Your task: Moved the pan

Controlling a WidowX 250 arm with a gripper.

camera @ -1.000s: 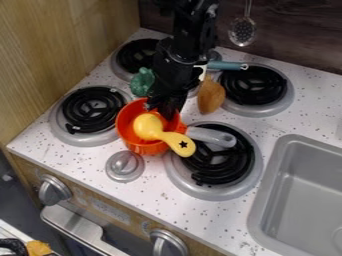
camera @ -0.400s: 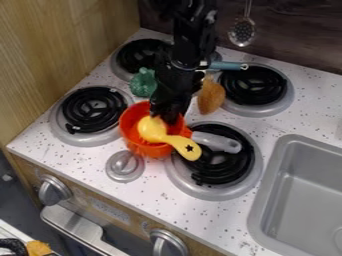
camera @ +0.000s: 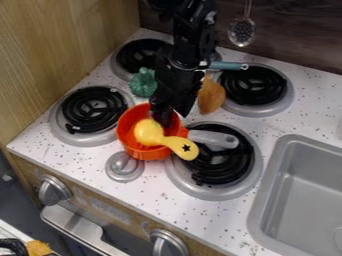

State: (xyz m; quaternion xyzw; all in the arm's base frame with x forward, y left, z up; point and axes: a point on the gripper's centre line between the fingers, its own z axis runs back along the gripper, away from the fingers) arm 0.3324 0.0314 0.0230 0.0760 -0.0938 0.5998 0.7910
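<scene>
- Pan (camera: 128, 141): orange, located in the view between the left burner (camera: 70, 132) and the lower right burner (camera: 230, 193). Its grey handle (camera: 214, 139) extended to the right over the latter.
- Gripper (camera: 168, 111): hung down at the pan's upper right side. Whether it was spread, pressed together or pinching the pan's rim, I could not tell.
- Spoon (camera: 148, 133): yellow, bowl end inside the pan; star-marked handle lay across the rim toward the lower right.
- Round grey piece (camera: 125, 167): located on the desk (camera: 150, 200), just below the pan in the view.
- Green item (camera: 142, 83): located above the pan, left of the arm.
- Brown item (camera: 210, 96): located right of the arm, beside the upper right burner (camera: 267, 111).
- Sink (camera: 270, 192): set into the desk at the right.
</scene>
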